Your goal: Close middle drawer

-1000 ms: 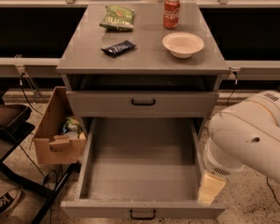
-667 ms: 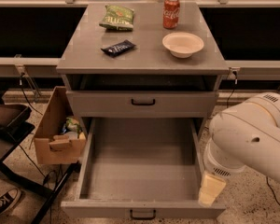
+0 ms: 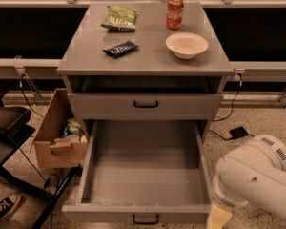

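At the left a cardboard box (image 3: pixel 55 144) on the floor holds a few packets, and on the tabletop (image 3: pixel 86 56) a white bowl (image 3: pixel 186 45) looks empty. The middle drawer (image 3: pixel 109 213) stands pulled far out beneath the upper front, its deep box bare, so the closing push is not yet begun. Next, I judge, the claw (image 3: pixel 219 218), low beside the drawer's right front corner, released or clenched I cannot tell, must move before the flat front and press it squarely in
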